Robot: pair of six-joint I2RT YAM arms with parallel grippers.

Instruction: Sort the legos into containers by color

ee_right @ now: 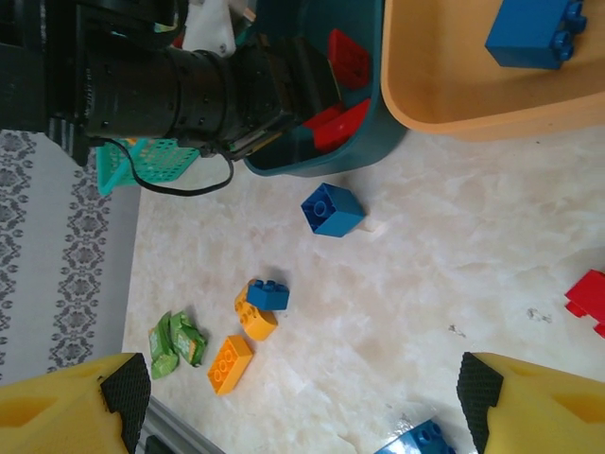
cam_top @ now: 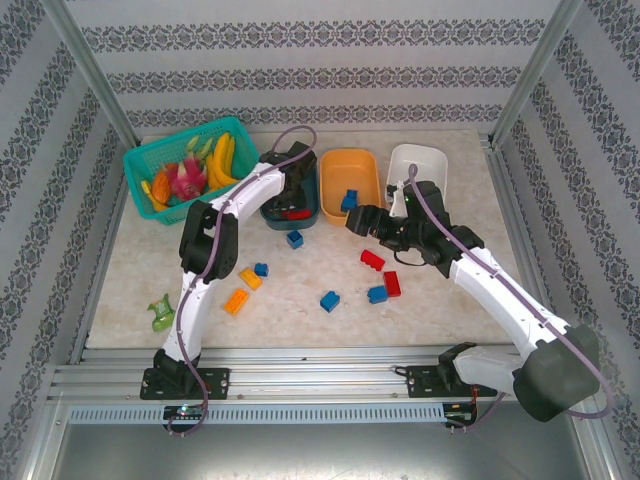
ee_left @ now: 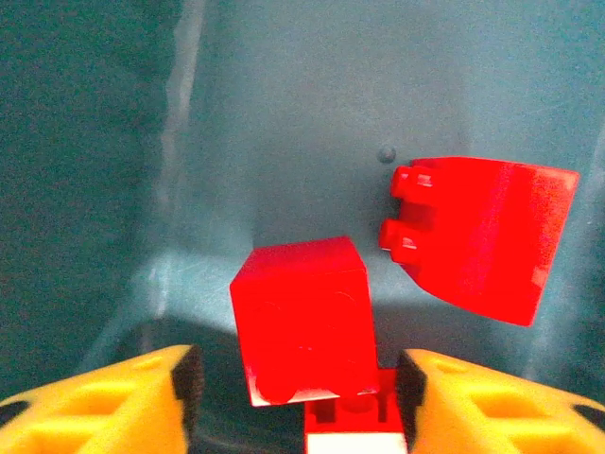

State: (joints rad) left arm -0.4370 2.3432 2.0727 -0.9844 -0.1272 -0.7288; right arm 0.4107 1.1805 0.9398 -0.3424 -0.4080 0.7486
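Red brick (ee_left: 302,322) lying in dark teal tub (ee_left: 95,142), second red brick (ee_left: 482,236) beside it. Left gripper (ee_left: 295,383) hovering just over it, fingers spread, not touching it. Right gripper (ee_right: 301,388) hanging wide open and empty above table (ee_right: 454,265), near orange tub (ee_right: 444,113) holding blue brick (ee_right: 529,33). Loose blue cube (ee_right: 333,210) and orange bricks (ee_right: 232,362) lying on table.

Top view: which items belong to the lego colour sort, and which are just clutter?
Job:
- dark teal tub with red legos inside
- orange tub with a blue lego inside
- white tub
- loose blue legos, loose red legos, loose orange legos

Lying about:
- teal mesh basket
- toy fruit in the basket
- small green item
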